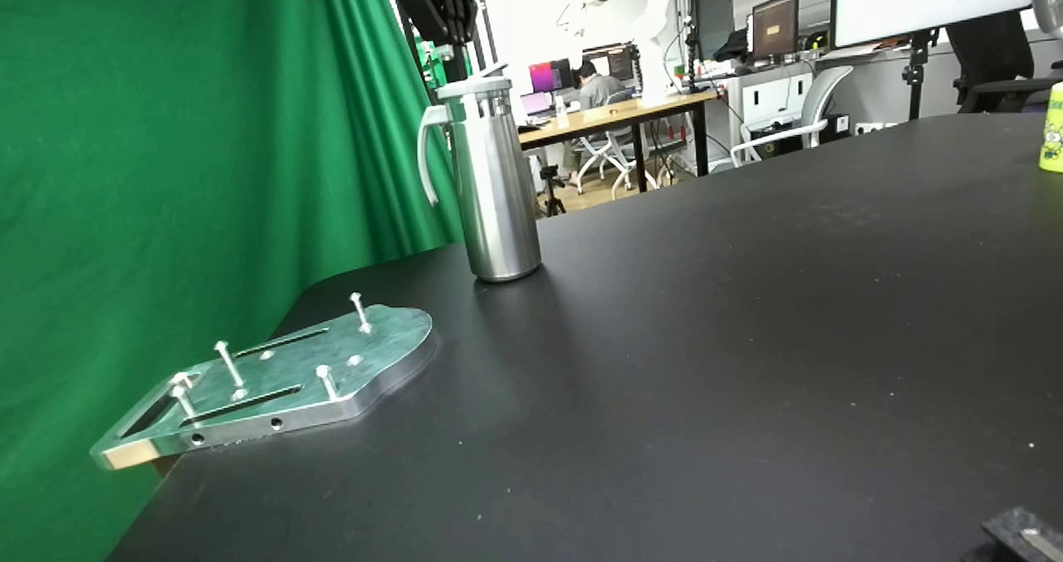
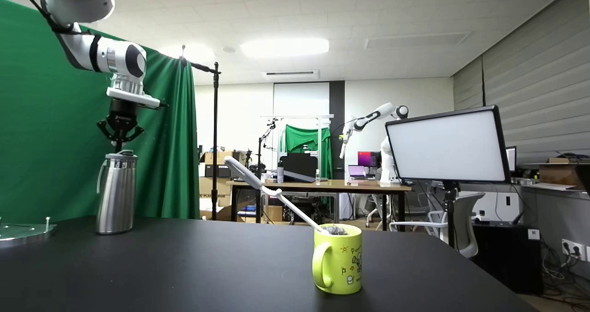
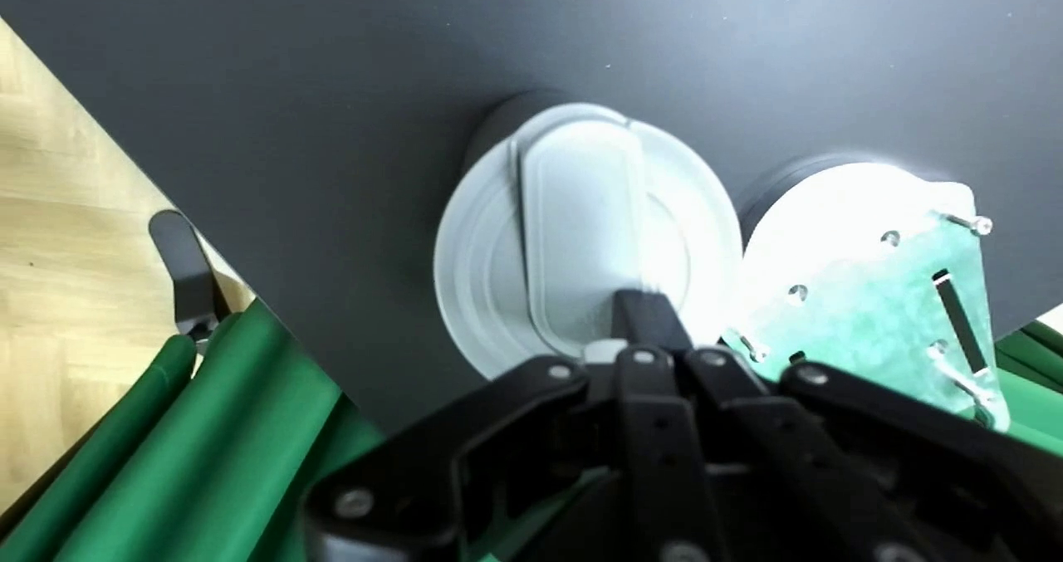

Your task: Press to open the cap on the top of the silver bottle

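The silver bottle [image 1: 502, 201] stood upright on the black surface [image 1: 706, 338], near a metal plate [image 1: 307, 363]. The gripper [image 2: 119, 148] hung straight above its top, the jaws pressed together, their ends over one end of the long grey cap [image 3: 581, 230] on the round lid [image 3: 477, 271]. In the wrist view they hid that end — whether they touched it could not be told, nor how far the cap was raised. The bottle's pale handle [image 1: 423, 163] was mostly hidden there too. The robot arm [image 2: 122, 56] was cut off at the top left in an exterior view, and the plate ran out of the same frame; in the wrist view glare washed out its rounded end. A dark object [image 1: 1026, 535] in a bottom corner was too cropped to identify.

Counted, there were one bottle, one plate with at least four bolts [image 1: 360, 313] sticking up, one yellow-green mug [image 2: 341, 266] — only a slice of which showed in the view with the dark object — and one brush-like tool [image 2: 244, 173] leaning in it, its grey head partly hidden inside. In the background sat one person [image 1: 600, 93], small and partly covered.
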You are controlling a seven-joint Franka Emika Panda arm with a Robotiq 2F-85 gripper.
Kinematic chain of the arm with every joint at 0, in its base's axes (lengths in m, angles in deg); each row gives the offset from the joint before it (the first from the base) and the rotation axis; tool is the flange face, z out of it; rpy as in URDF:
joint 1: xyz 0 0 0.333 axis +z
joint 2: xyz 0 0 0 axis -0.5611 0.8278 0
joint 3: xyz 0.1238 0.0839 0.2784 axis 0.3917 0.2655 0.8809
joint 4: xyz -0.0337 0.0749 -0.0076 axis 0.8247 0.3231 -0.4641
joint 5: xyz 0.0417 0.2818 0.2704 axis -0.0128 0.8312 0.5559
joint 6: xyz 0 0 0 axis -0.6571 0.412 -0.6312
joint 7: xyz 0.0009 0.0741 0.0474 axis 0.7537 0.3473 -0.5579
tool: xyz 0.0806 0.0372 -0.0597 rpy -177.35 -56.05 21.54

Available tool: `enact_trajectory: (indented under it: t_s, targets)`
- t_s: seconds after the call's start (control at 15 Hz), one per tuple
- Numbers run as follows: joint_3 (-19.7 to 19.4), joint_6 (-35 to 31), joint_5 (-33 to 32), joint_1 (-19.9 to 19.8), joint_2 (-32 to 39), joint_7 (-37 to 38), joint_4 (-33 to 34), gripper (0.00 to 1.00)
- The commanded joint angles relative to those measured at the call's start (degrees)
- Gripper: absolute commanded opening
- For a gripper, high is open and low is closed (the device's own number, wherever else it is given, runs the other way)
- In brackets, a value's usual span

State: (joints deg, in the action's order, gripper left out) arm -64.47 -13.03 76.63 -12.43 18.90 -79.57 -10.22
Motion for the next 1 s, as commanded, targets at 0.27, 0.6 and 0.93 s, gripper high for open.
enact_trajectory:
  t_s: [0.27, 0.6, 0.93]
  targets:
    - [-1.3, 2.5, -1.4, 2.7, 5.3, 0.7, 7.4, 0.0]
    - [-1.0, 2.2, -0.8, 1.5, 1.7, 0.6, 5.9, 0.0]
    - [-0.8, 0.3, -0.8, -0.4, -4.0, 0.2, 2.1, 0.28]
